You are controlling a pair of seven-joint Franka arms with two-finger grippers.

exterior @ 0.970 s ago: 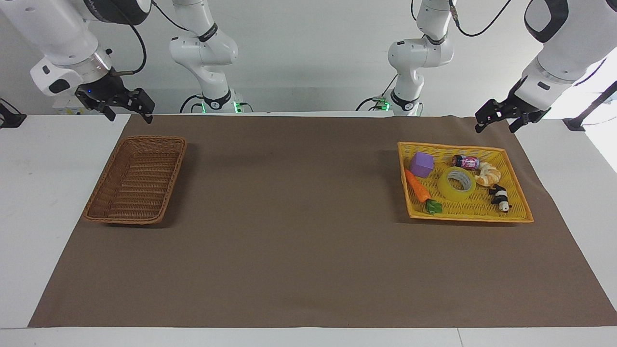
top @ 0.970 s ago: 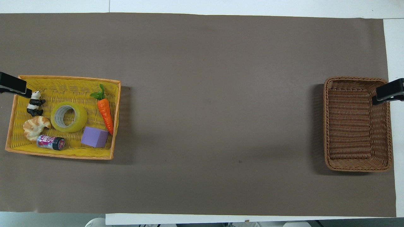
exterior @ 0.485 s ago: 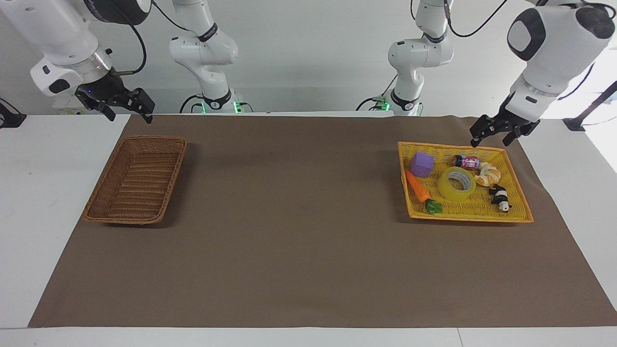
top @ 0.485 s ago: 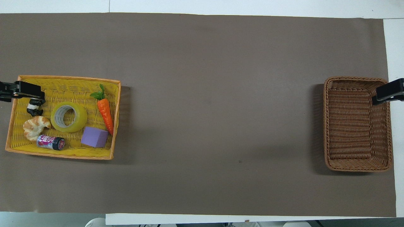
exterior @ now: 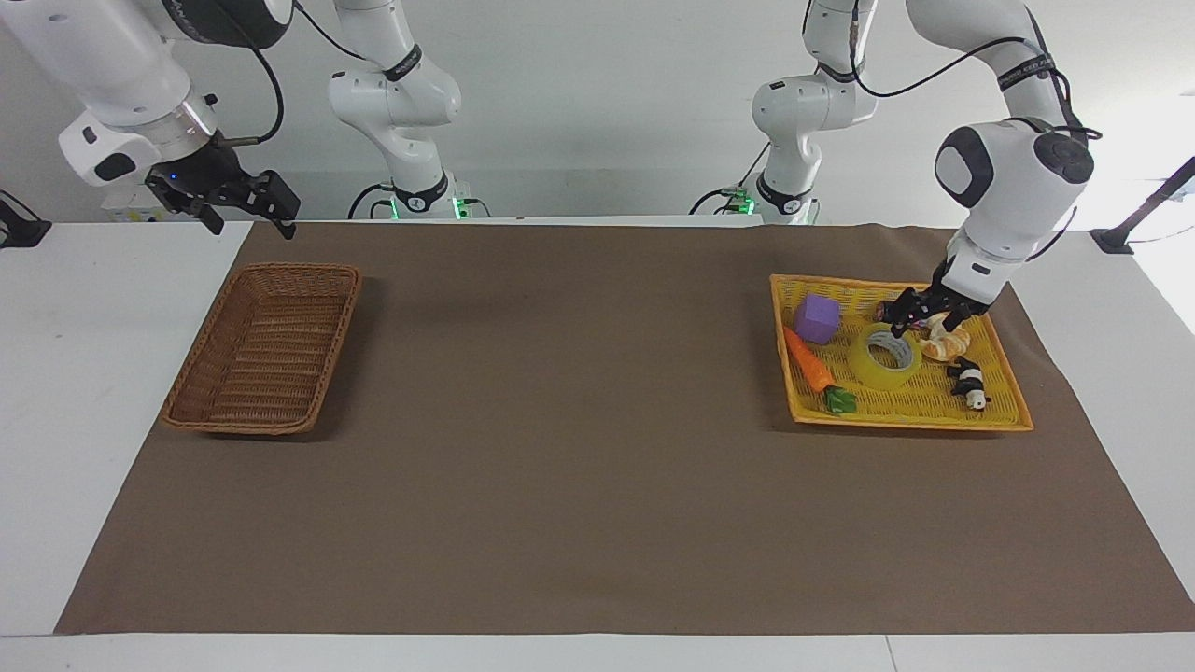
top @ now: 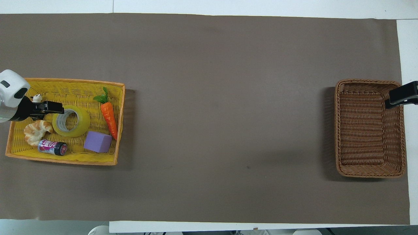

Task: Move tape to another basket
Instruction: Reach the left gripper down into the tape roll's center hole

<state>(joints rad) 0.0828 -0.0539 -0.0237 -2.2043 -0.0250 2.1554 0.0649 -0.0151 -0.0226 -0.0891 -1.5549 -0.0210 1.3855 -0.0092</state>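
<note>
The tape point(exterior: 885, 356) point(top: 71, 121), a yellow ring with a whitish core, lies flat in the yellow mesh basket point(exterior: 910, 420) point(top: 65, 160) at the left arm's end of the table. My left gripper point(exterior: 922, 322) point(top: 52, 107) hangs open low over that basket, above the tape's rim on the side nearer that end of the table, not touching the roll. The brown wicker basket point(exterior: 299, 269) point(top: 369, 81) stands with nothing in it at the right arm's end. My right gripper point(exterior: 250, 213) point(top: 400, 97) waits open in the air over the wicker basket's corner.
Beside the tape in the yellow basket are a purple cube point(exterior: 817, 318) point(top: 97, 142), a toy carrot point(exterior: 808, 360) point(top: 109, 116), a croissant point(exterior: 950, 343) point(top: 36, 130), a small can point(top: 52, 147) and a panda figure point(exterior: 968, 381). Brown mat lies between the two baskets.
The left arm has come down over the yellow basket toward the tape. The right arm and all objects stayed put.
</note>
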